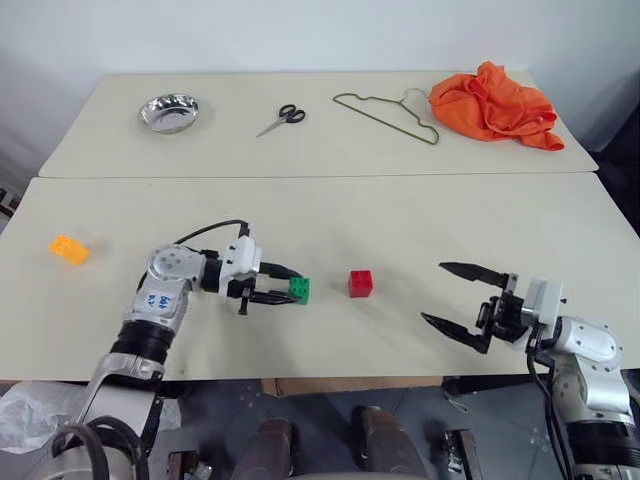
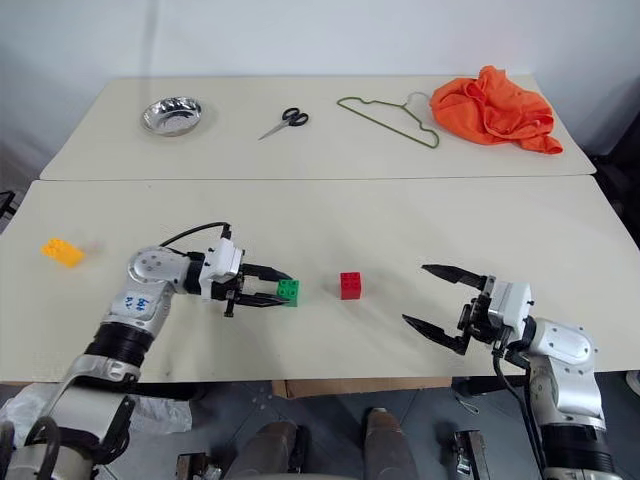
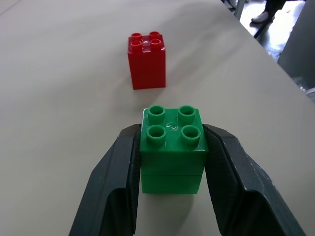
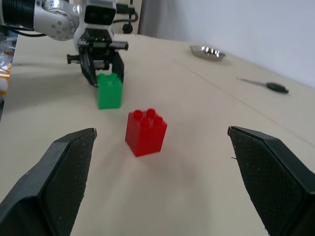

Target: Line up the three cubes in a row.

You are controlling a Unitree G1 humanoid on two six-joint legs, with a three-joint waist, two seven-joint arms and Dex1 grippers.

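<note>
**Desk:** Gripping anything, is it, that left arm?

**Photographer:** Yes. The left gripper (image 1: 290,289) is pinching the green cube (image 1: 300,290), one black finger (image 3: 115,191) pressed against each side of it. The cube sits upright, studs up, on the near table (image 1: 330,215); whether it rests on the tabletop or is just clear of it, I cannot tell. The arm reaches in level from the robot's left, fingers pointing toward the right.

**Desk:** And the other two cubes?

**Photographer:** The red cube (image 1: 360,283) stands on the same table just to the right of the green one, apart from it, a bare strip of tabletop between them. Nothing touches it. The orange-yellow cube (image 1: 69,249) lies well away, near the table's left edge, alone.

**Desk:** Right arm?

**Photographer:** The right gripper (image 1: 463,300) hangs above the near right part of the table with its two fingers spread wide and nothing between them. It points toward the red cube, which lies well short of its fingertips.

**Desk:** Background detail for the caption?

**Photographer:** A second table (image 1: 250,140) butts against the far edge of the first. On it, from left to right: a steel bowl (image 1: 169,112), a pair of scissors (image 1: 282,119), a wire hanger (image 1: 388,116) and a crumpled orange cloth (image 1: 494,104).
</note>
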